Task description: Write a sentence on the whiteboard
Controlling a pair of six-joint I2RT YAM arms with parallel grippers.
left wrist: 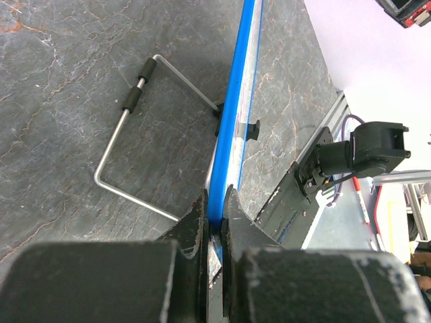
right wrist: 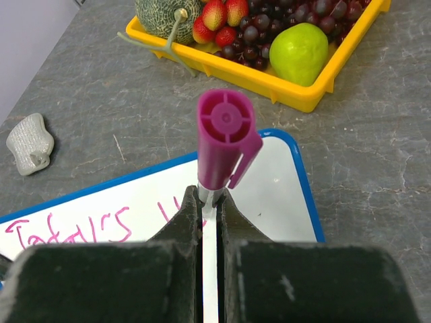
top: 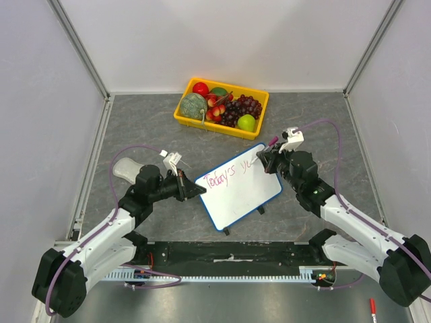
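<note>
the left gripper [left wrist: 214,202] pinches the whiteboard [top: 242,196] by its blue rim. the right gripper [right wrist: 210,205] clamps a pink marker [right wrist: 225,134] over the sentence [top: 225,177]. the board stands between the arms, near a yellow basket [top: 215,126] of grapes [top: 244,108], strawberries [top: 215,112] and a melon [top: 193,105].

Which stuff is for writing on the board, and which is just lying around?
For the job: whiteboard, pink sentence, magenta marker, left end effector clamping the board's edge, right end effector holding the marker.
Lying about: yellow fruit basket, grey lump.
</note>
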